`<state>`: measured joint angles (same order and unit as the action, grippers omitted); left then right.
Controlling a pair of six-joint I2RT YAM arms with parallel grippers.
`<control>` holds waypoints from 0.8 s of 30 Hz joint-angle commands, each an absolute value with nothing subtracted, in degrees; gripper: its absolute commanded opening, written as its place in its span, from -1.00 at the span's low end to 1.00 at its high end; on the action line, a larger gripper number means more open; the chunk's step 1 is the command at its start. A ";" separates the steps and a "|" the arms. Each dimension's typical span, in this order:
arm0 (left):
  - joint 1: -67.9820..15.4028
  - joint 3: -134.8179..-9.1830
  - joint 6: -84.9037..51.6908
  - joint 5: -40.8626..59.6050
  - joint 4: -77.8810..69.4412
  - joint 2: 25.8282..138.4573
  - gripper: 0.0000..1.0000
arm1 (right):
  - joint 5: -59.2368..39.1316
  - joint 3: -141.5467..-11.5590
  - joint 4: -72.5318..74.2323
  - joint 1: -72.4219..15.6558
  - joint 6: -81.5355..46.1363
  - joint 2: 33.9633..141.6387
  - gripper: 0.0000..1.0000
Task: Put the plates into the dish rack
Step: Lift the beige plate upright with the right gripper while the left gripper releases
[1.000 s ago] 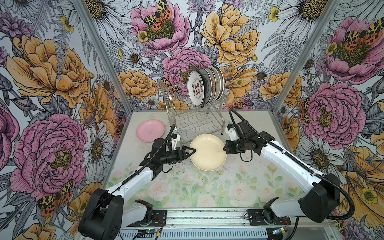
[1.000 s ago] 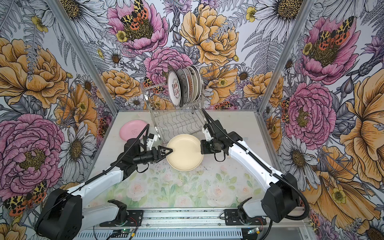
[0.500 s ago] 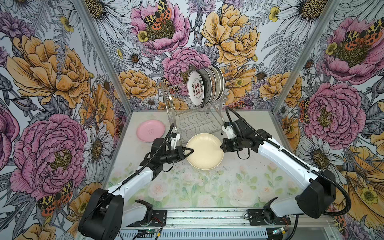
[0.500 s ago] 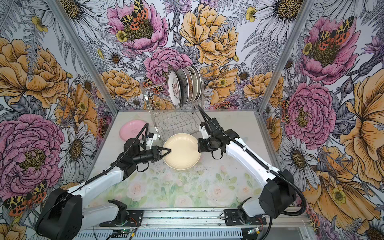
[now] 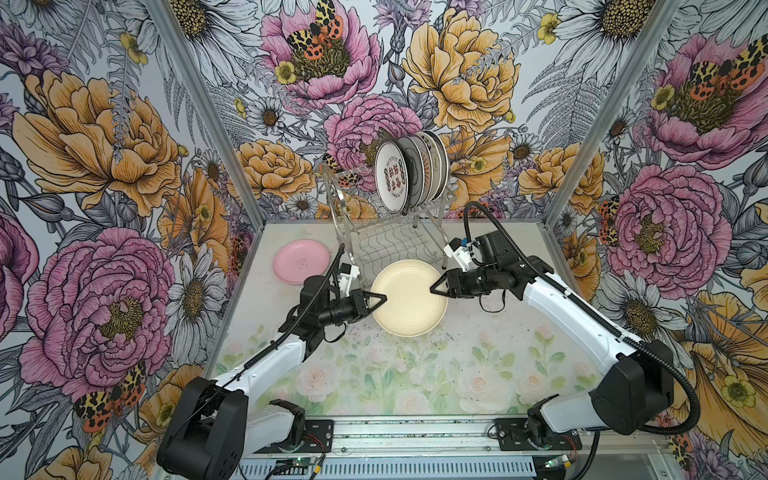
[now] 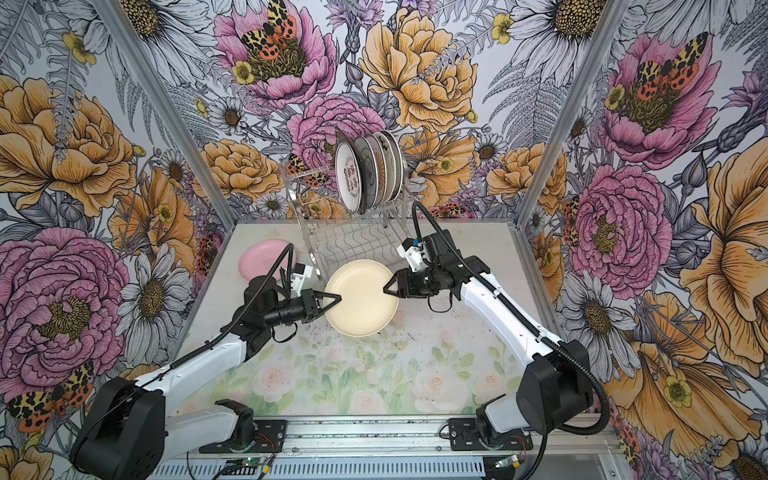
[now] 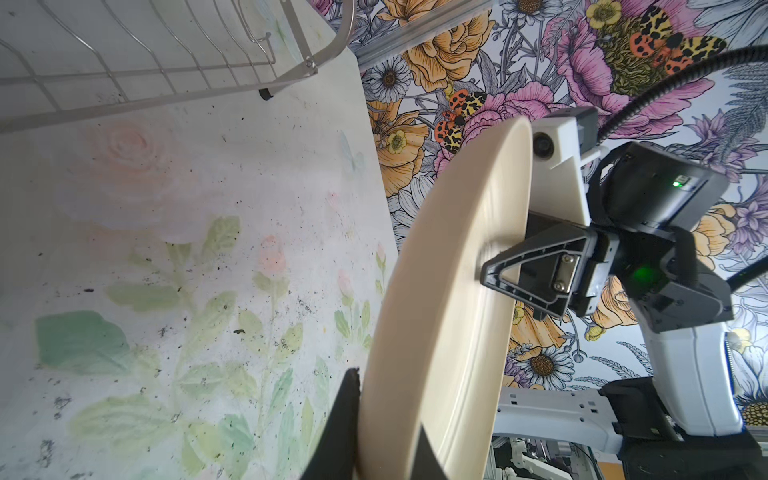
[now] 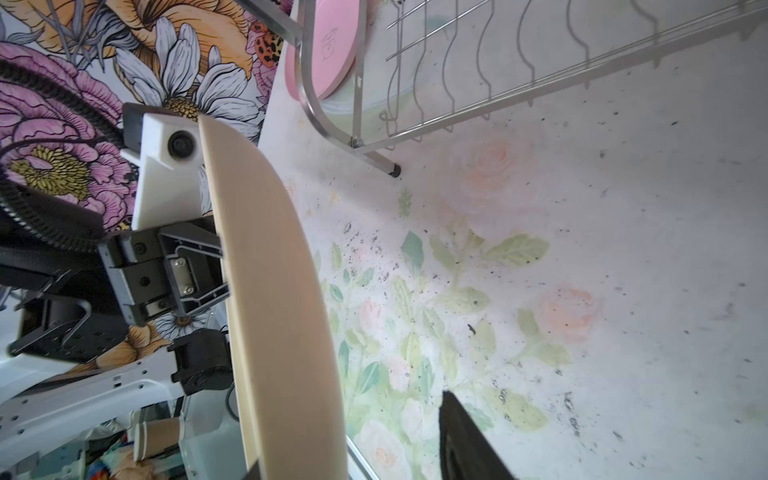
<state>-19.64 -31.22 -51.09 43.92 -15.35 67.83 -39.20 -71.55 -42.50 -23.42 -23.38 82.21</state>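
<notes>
A smooth, round, matte cream plate (image 5: 409, 297) with a shallow raised rim sits at about the middle of the pale, floral-printed, speckled counter (image 5: 374, 374). It is roughly level and lifted off the surface, just at 6 o'clock of the shiny stainless-steel wire dish rack (image 5: 395, 245). The left tool (image 5: 382, 297), black with triangular fingers, is clamped on the plate's rim at 9 o'clock. In the left wrist view its fingers (image 7: 340, 415) press flat against both faces of the rim. The right tool (image 5: 434, 287) reaches over the rim at 3 o'clock, with its jaws parted and holding nothing. In the right wrist view one of its fingers (image 8: 465, 440) stands well apart from the plate's underside. The rack stands at 12 o'clock on the counter, with arched side frames and wavy wire slots. Its lower tier is bare wire in both top views. A row of glossy round printed plates (image 5: 409, 174) stands on edge in the upper tier, packed close together towards its 3 o'clock end. A plain, round pink plate (image 5: 301, 262) lies flat on the counter at 10 o'clock, just beside the rack's frame.
</notes>
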 commanded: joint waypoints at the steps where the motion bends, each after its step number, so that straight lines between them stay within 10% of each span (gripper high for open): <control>1: -19.34 -31.54 -51.42 46.07 -18.82 67.23 -1.00 | -47.89 -70.73 -37.71 -23.55 -24.90 82.42 -0.06; 16: -20.00 -32.34 -51.06 45.87 -18.88 68.58 -0.98 | -51.32 -72.06 -36.53 -23.80 -25.88 84.56 -0.86; 24: -18.85 -31.91 -50.07 44.40 -14.91 65.58 0.19 | -44.32 -72.96 -37.00 -23.51 -26.65 81.92 -1.00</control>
